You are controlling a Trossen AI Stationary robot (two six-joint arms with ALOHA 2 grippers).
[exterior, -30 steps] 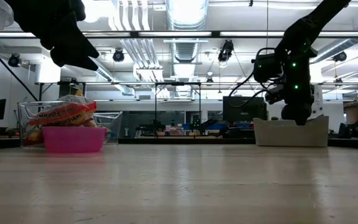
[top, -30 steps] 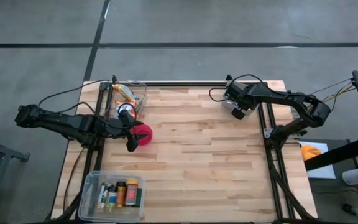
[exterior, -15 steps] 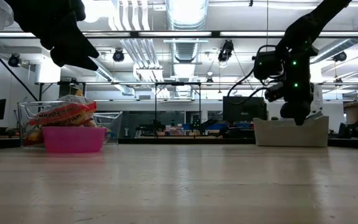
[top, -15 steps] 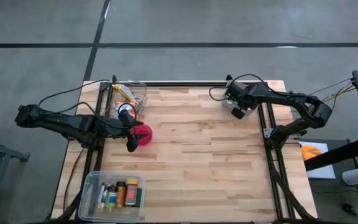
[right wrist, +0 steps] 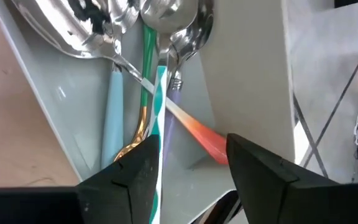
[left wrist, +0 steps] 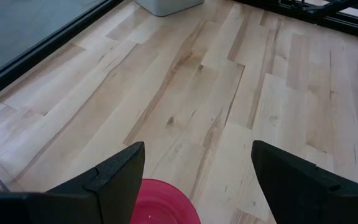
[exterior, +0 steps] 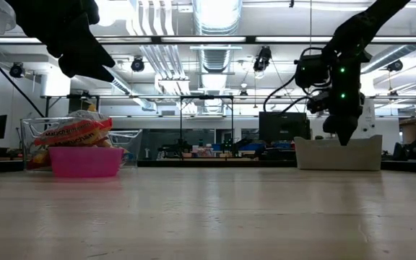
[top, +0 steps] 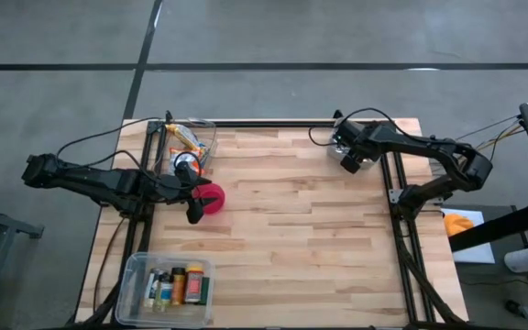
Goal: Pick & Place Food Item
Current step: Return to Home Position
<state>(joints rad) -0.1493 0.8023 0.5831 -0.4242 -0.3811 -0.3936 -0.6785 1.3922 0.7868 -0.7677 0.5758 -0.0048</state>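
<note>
Food packets [top: 189,139] [exterior: 73,131] lie in a clear container [top: 204,147] at the table's far left. Just in front of it stands a pink bowl [top: 213,198] [exterior: 85,161] [left wrist: 165,203]. My left gripper [top: 200,197] [left wrist: 197,149] hangs open above the bowl's edge, holding nothing. At the far right, my right gripper [top: 349,163] [exterior: 341,137] [right wrist: 191,142] points down, open, into a white tray [exterior: 316,154] [right wrist: 73,112]. In the tray lie spoons [right wrist: 166,18] with coloured handles. The fingers stand on either side of the handles' ends.
A clear bin [top: 168,284] of small bottles stands at the near left corner. Black frame rails [top: 400,229] run along both sides of the table. The bare wooden top [top: 301,229] stretches between the two arms.
My right gripper has turned a little over the white tray and edged toward the table's far edge.
</note>
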